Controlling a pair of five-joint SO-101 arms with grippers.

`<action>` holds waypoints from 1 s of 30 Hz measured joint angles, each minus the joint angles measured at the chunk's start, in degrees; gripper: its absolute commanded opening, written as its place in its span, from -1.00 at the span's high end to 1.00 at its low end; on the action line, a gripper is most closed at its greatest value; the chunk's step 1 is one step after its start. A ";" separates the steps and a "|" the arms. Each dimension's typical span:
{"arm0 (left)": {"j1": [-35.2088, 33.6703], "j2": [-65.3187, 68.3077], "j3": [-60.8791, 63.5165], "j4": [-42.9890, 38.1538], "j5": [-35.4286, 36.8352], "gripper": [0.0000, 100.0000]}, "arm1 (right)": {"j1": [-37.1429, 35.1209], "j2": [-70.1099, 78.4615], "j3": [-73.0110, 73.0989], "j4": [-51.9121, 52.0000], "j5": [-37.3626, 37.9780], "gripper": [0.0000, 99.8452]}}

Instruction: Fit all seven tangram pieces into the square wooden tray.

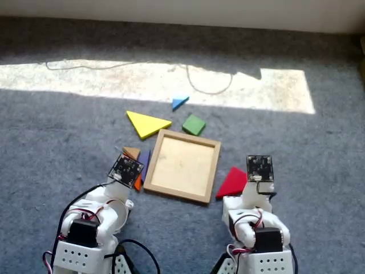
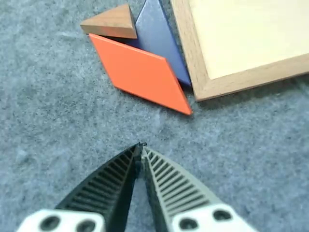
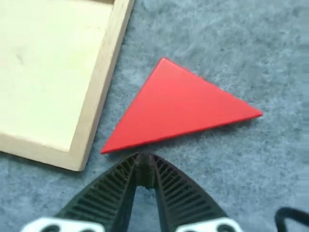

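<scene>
Zero of seven pieces sit in the square wooden tray point(image 1: 182, 165), so the whole job is left. The red triangle point(image 3: 178, 108) lies just beside its right rim, with the right hand point(image 3: 144, 162) pinched together and empty at that piece's edge. The yellow triangle point(image 1: 147, 123) lies off a far corner. The purple triangle point(image 2: 159, 38), orange parallelogram point(image 2: 140, 72) and brown triangle point(image 2: 112, 23) cluster at the left rim, near the left hand point(image 2: 141, 151), likewise closed on nothing. The green square point(image 1: 194, 124) and blue triangle point(image 1: 179, 102) lie beyond.

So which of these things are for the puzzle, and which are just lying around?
For the puzzle: wooden tray, red triangle, yellow triangle, green square, small blue triangle, brown triangle, purple triangle, orange diamond.
Just lying around: cable on the carpet.
</scene>
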 measured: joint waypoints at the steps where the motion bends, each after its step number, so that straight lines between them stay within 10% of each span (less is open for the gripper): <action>1: 0.00 0.00 0.00 0.00 0.00 0.99 | 1.49 0.00 -0.09 0.18 0.00 0.98; 13: 0.00 0.00 0.00 0.00 0.00 0.99 | 8.18 6.51 -29.71 6.68 -6.15 0.98; 21: 0.00 0.00 0.00 0.00 0.00 0.99 | 7.12 44.31 -49.49 10.20 -18.02 0.21; 30: 0.00 0.00 0.00 0.00 0.00 0.99 | -3.52 74.55 -58.90 13.63 -34.73 0.15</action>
